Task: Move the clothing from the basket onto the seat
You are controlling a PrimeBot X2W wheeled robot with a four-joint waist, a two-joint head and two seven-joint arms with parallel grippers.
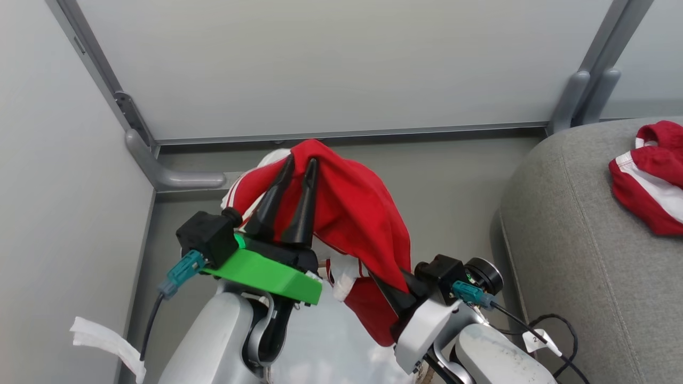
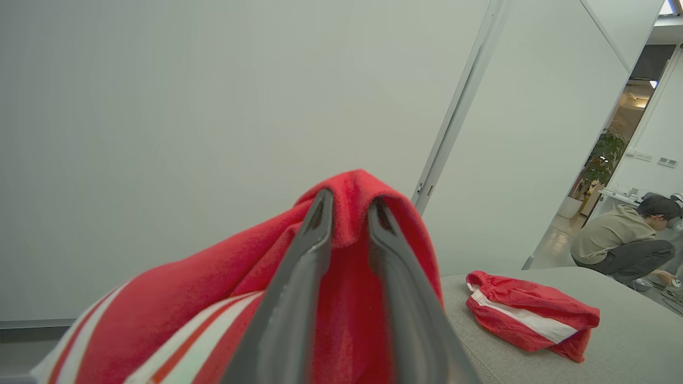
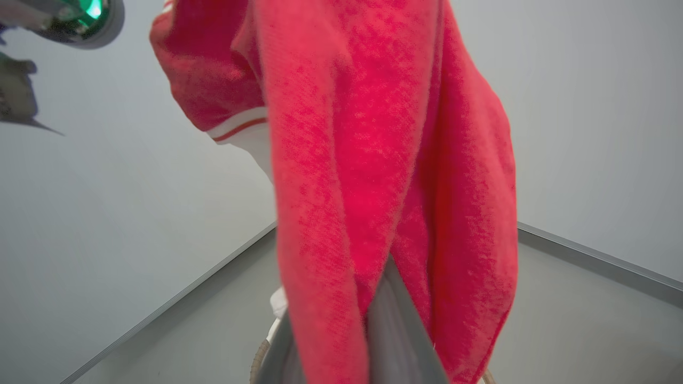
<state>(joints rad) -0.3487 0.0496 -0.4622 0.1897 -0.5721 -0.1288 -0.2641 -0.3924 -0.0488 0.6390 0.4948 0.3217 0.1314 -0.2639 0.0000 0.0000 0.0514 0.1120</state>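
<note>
A red garment [image 1: 357, 213] with white stripes hangs in the air between my two grippers. My left gripper [image 1: 301, 160] is opening at its top fold, and red cloth drapes over its parted fingertips. My right gripper [image 1: 394, 290] is lower and to the right, shut on the garment's hanging end; the cloth drapes over its fingers [image 3: 400, 330]. Below them is the basket, of which a bit of brown braided rim [image 3: 257, 358] and white liner [image 1: 325, 341] show. A second red garment [image 1: 651, 176] lies on the grey seat [image 1: 576, 240] at the right.
Pale wall panels with grey metal frame posts [image 1: 160, 170] close off the back and left. Black cables [image 1: 555, 330] run from my right wrist camera. A white strip [image 1: 101, 336] hangs at lower left. A person [image 2: 624, 245] crouches far off beyond the seat.
</note>
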